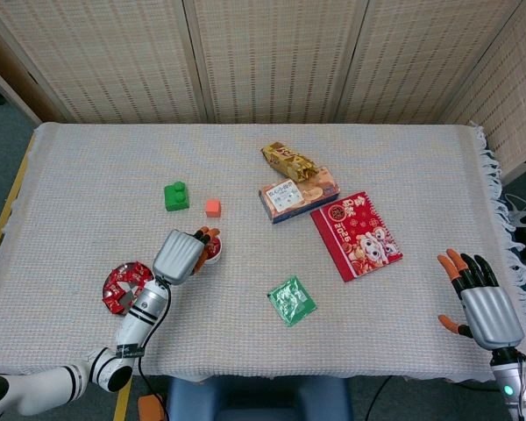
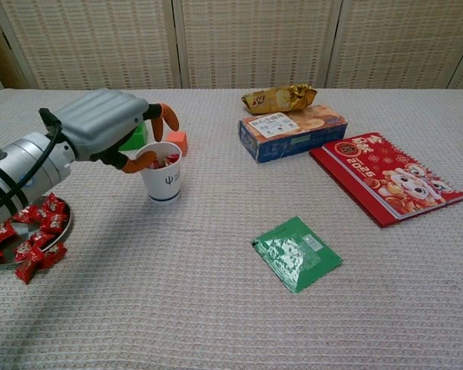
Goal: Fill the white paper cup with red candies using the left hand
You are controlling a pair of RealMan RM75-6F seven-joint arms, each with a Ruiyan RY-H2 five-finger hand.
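Observation:
The white paper cup (image 2: 163, 179) stands left of the table's middle with red candies (image 2: 168, 160) inside it. My left hand (image 2: 108, 123) hovers right over the cup's rim, thumb and fingers apart, holding nothing. In the head view the left hand (image 1: 182, 254) covers most of the cup (image 1: 214, 252). More red candies (image 2: 29, 230) lie heaped on a small metal plate (image 1: 108, 282) to the left of the cup. My right hand (image 1: 478, 298) floats at the table's near right corner, fingers spread and empty.
A green block (image 1: 176, 196) and an orange cube (image 1: 212, 207) sit just behind the cup. A biscuit box (image 1: 298, 195), a snack bag (image 1: 288, 161) and a red notebook (image 1: 356, 234) lie to the right. A green packet (image 1: 291, 300) lies near the front.

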